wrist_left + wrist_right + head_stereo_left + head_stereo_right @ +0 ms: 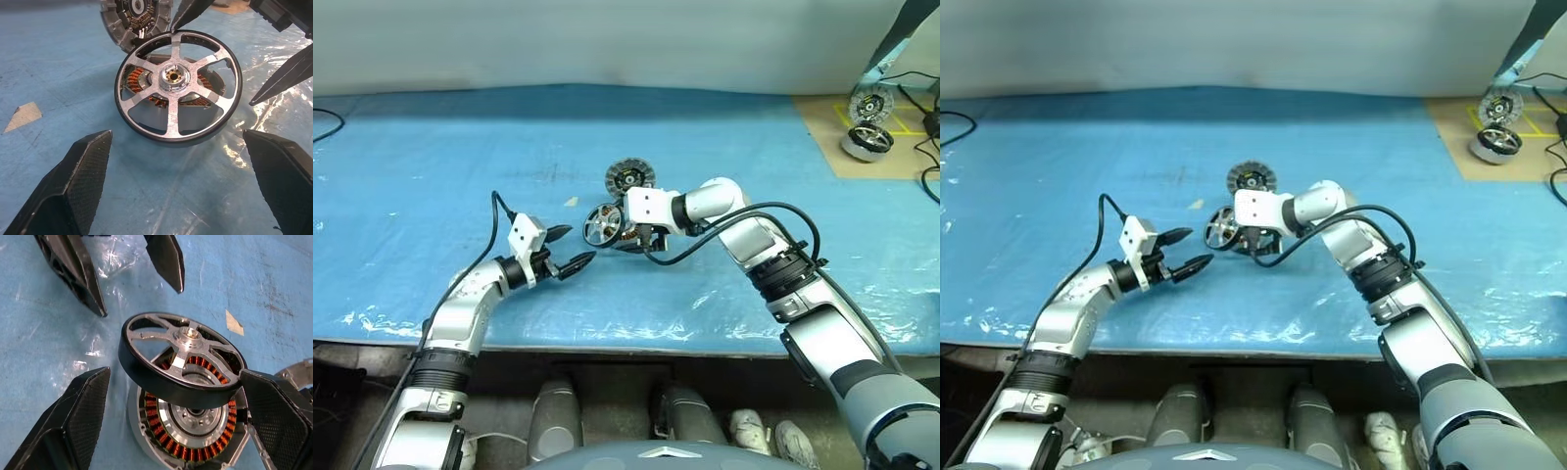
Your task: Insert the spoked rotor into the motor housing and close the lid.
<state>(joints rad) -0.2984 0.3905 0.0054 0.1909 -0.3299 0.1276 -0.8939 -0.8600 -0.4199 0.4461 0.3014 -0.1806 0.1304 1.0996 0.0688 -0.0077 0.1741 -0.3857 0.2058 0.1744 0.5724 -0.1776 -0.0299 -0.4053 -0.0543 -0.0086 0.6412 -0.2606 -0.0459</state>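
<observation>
The rotor (183, 360) leans tilted against the housing (188, 431), its lower edge on the housing's rim and its spoked face turned toward my left jaws (570, 250), not seated flat over the copper windings. Both sit on the blue-covered desk (431, 176) near its middle. The lid (628, 177) stands tilted open just behind them, joined to the housing at its edge.

My right jaws (176, 411) stand wide open around the pair, one finger (80, 421) off to one side on the blue cover, the other (279, 416) close against the far side of the housing and rotor; I can't tell whether it touches. Nothing is gripped.

My left jaws are wide open too, pointing level at the rotor's face from just beside it, holding nothing.

A small pale scrap (570, 202) lies on the cover near the lid. At the desk's far right corner, a brown board (862, 127) carries two more round motor parts (867, 141).
</observation>
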